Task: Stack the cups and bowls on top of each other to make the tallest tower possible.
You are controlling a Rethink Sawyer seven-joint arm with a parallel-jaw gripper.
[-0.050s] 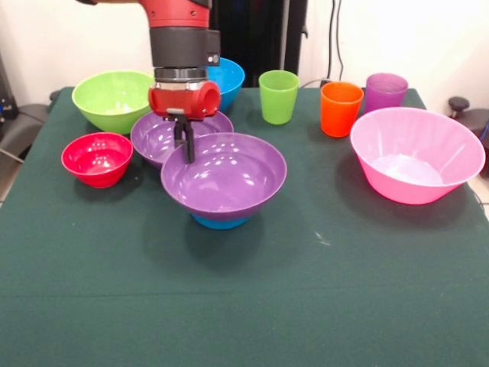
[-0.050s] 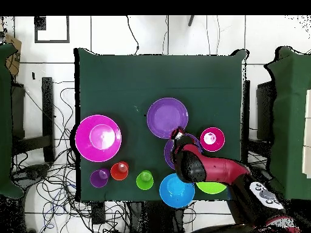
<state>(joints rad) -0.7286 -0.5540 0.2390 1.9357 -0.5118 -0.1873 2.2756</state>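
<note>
1. Bowls and cups are spread over the green-covered counter [image 1: 321, 306]; no tall tower is seen.
2. One large purple bowl [image 1: 224, 177] is held over a blue bowl [image 1: 219, 222] (only the blue base shows beneath it), near the middle of the counter.
3. A second purple bowl [image 1: 159, 136] is placed just behind it, partly hidden by the end effector [image 1: 185, 145].
4. The end effector is held low at the near bowl's back rim, its dark fingers pointing down and closed on the rim.
5. A small red bowl [image 1: 97, 158] is set beside the second purple bowl, with a lime green bowl [image 1: 113, 99] behind it.
6. Another blue bowl [image 1: 229, 79] is partly hidden behind the arm [image 1: 182, 30].
7. The green cup [image 1: 278, 96], orange cup [image 1: 341, 108] and purple cup [image 1: 384, 92] are lined up upright along the far side, apart from each other.
8. The big pink bowl [image 1: 416, 155] is placed alone, just in front of the orange and purple cups.
</note>
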